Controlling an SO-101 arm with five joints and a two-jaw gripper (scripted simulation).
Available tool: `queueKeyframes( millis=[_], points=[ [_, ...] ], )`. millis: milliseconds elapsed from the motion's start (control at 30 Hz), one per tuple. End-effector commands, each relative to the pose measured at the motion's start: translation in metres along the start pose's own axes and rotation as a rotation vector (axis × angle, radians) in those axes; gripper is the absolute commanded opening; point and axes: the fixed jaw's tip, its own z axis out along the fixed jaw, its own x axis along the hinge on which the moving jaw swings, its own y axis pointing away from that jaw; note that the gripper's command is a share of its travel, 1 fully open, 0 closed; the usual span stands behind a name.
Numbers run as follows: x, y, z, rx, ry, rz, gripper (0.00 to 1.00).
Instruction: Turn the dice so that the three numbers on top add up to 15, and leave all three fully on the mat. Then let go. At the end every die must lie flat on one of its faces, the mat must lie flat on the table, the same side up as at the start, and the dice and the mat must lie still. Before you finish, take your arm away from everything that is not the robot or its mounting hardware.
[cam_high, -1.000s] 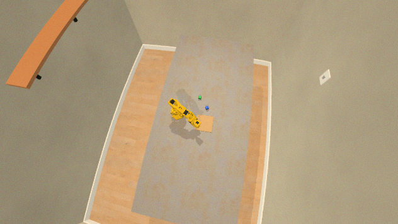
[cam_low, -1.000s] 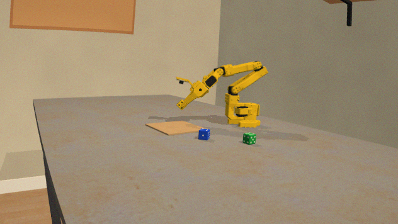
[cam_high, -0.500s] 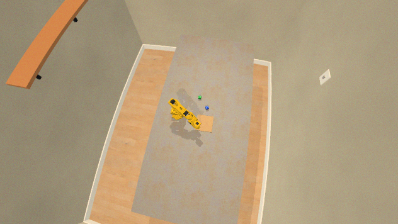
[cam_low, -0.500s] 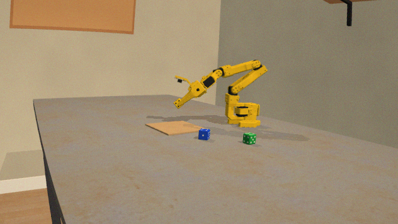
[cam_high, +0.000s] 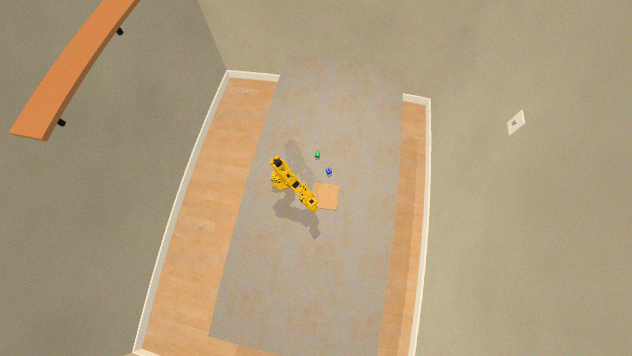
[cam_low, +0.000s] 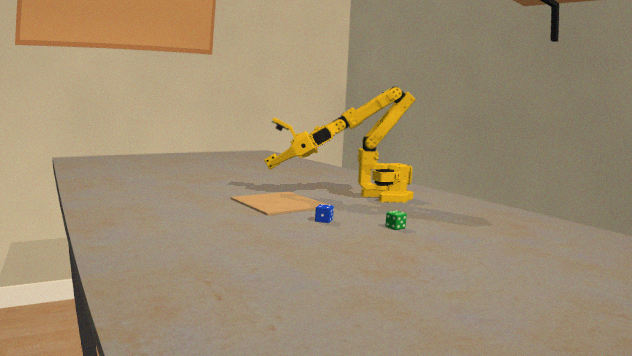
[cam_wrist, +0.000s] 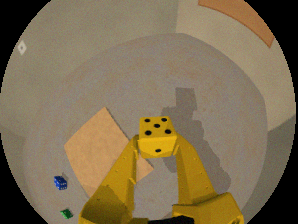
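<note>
- Gripper (cam_high: 314, 207) (cam_low: 271, 160) (cam_wrist: 157, 145), one: pincer closed on the yellow die (cam_low: 270, 161) (cam_wrist: 157, 135), raised above the table (cam_high: 300, 280) (cam_low: 300, 275) (cam_wrist: 215, 85); presumably held for turning or carrying to the mat.
- Mat (cam_high: 328, 196) (cam_low: 275, 203) (cam_wrist: 97, 152), tan, one: flat on the table, the common destination.
- Blue die (cam_high: 328, 171) (cam_low: 324, 213) (cam_wrist: 60, 183) and green die (cam_high: 317, 155) (cam_low: 396, 220) (cam_wrist: 66, 214): on the table, off the mat, the blue nearer it; likely awaiting their turns.
- Wrist view: shows five pips and one pip on the held die's visible faces, its sides between the fingers.
- Exterior view: shows the lift's height, which the top view hides.
- Top view: held die indistinguishable; table layout plain.

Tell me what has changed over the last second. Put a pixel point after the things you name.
In the exterior view, the gripper (cam_high: 314, 208) (cam_low: 270, 161) (cam_wrist: 157, 145), now shut on the yellow die (cam_wrist: 157, 131), has moved left and slightly up; the elbow rose. The blue die (cam_high: 328, 171) (cam_low: 324, 214) (cam_wrist: 60, 183), green die (cam_high: 317, 155) (cam_low: 396, 220) (cam_wrist: 66, 214) and mat (cam_high: 327, 196) (cam_low: 275, 203) (cam_wrist: 102, 150) stayed put.
</note>
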Motion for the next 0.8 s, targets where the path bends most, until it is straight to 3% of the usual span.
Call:
queueKeyframes(
  millis=[0, 400, 767],
  points=[
    [-0.011, -0.009, 0.010, 0.030, -0.117, 0.007, 0.00],
    [-0.016, -0.026, 0.015, 0.088, -0.219, 0.020, 0.00],
    [-0.017, -0.028, 0.015, 0.095, -0.231, 0.021, 0.00]
  ],
)
